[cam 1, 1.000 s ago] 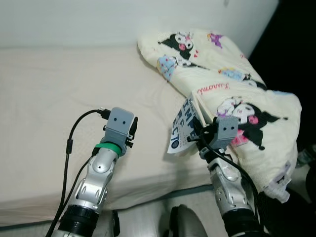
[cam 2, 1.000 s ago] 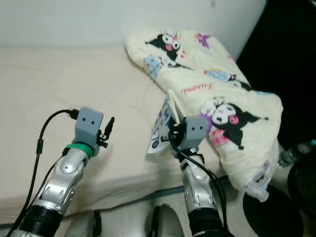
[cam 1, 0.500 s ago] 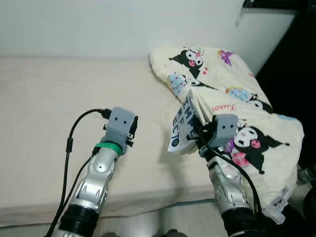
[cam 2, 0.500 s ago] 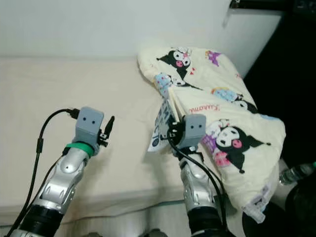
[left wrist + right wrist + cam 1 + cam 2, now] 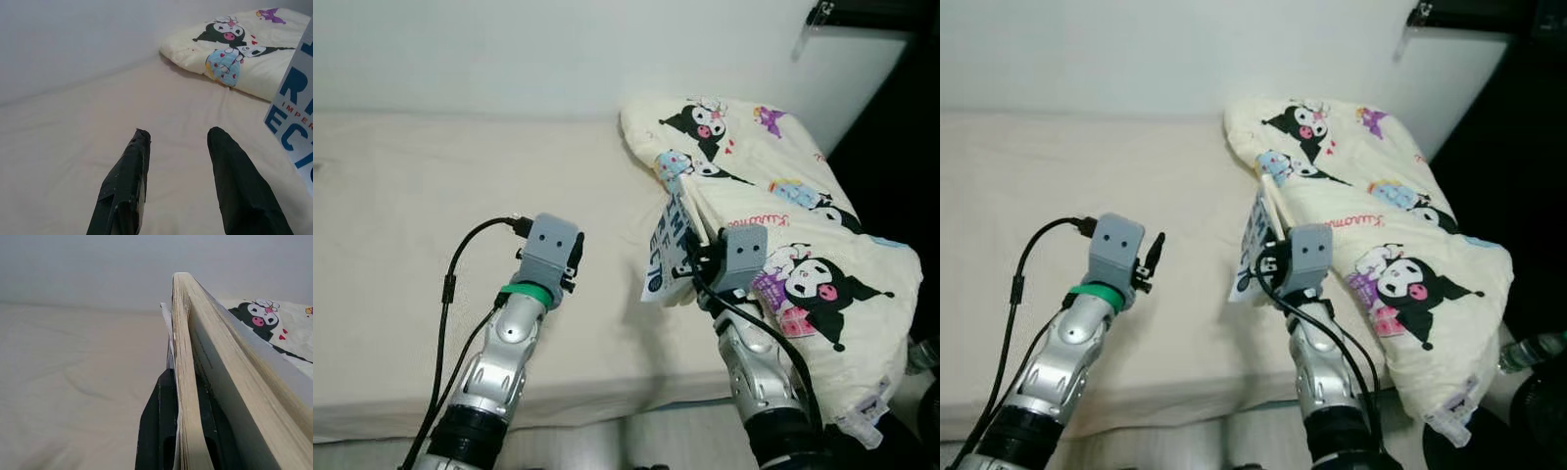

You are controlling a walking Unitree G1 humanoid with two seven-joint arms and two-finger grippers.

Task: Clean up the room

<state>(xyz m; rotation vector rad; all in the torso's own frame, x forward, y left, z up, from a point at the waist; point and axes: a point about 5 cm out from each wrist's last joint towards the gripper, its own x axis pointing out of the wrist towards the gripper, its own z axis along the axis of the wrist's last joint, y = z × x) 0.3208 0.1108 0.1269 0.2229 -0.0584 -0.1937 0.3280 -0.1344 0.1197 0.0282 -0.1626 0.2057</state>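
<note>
Since a second ago the right gripper, clamped on the book, has shifted slightly toward 9 o'clock, away from the cartoon-print quilt. The book now stands over bare mattress at the quilt's edge. The camera itself has also moved.

Book glossy printed paper cover, yellowed rough-cut page block, bed sheet matt cream cloth, lightly creased, quilt soft padded printed cloth, left gripper fingers scuffed matt black plastic, arms brushed silver metal, wall smooth matt white.
</note>
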